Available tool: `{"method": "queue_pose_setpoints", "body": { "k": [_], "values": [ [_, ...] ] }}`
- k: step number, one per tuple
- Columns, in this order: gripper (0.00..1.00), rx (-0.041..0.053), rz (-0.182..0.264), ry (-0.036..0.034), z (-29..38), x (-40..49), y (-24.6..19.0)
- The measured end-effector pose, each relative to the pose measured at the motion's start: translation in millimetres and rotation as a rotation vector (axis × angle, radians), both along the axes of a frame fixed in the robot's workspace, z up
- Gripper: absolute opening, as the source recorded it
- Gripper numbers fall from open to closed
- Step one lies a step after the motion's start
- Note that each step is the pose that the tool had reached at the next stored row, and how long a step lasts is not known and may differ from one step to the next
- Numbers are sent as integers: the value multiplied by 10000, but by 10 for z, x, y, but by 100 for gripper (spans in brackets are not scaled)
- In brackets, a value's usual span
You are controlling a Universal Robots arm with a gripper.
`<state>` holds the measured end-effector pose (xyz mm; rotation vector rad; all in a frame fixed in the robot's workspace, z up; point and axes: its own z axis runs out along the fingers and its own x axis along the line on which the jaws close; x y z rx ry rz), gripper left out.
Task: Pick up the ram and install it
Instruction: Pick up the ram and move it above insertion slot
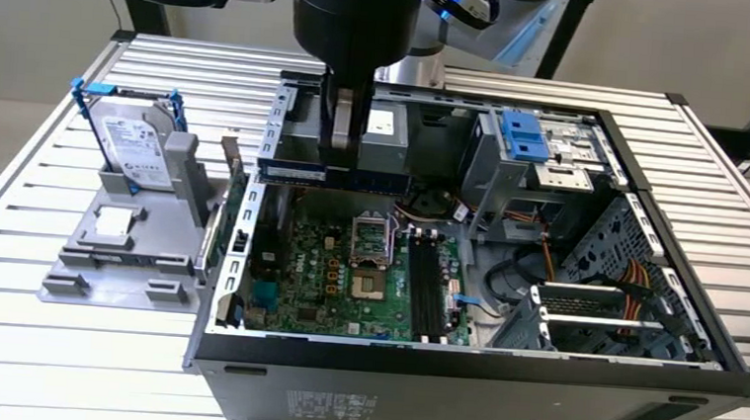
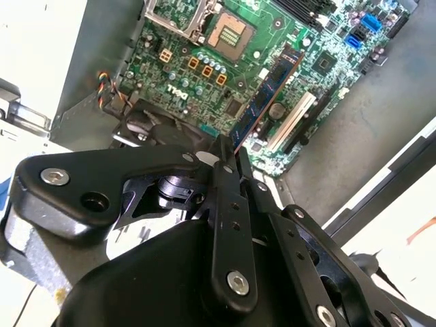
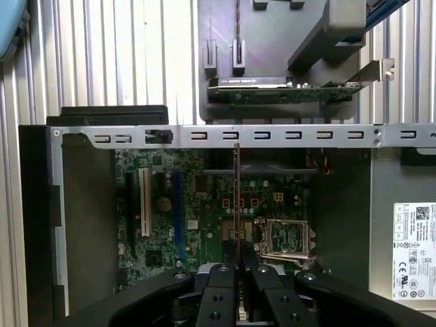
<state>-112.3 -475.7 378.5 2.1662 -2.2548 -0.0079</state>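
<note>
Since the ram is up off the bench and clamped in the pincer, I count the pick-up as done, and the install is what's left. On my exterior view the stick hangs level right under the fingertips. It is above the motherboard inside the open case and touches nothing but the pincer.

The black memory slots lie lower than the pincer and off to one side, well apart from the stick. They run crosswise to the way I'm holding it, so I judge that nothing is seated yet.

In both wrist views the fingers are closed to a slit no wider than the board. They pinch the ram at about mid-length, edge-on to the first wrist view, with the board below it.
</note>
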Motion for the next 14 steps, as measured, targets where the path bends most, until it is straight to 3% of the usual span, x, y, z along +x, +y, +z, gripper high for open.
{"method": "queue_pose_setpoints", "body": {
  "k": [14],
  "values": [
    [0,0,1,0,0,71,0]
  ]
}}
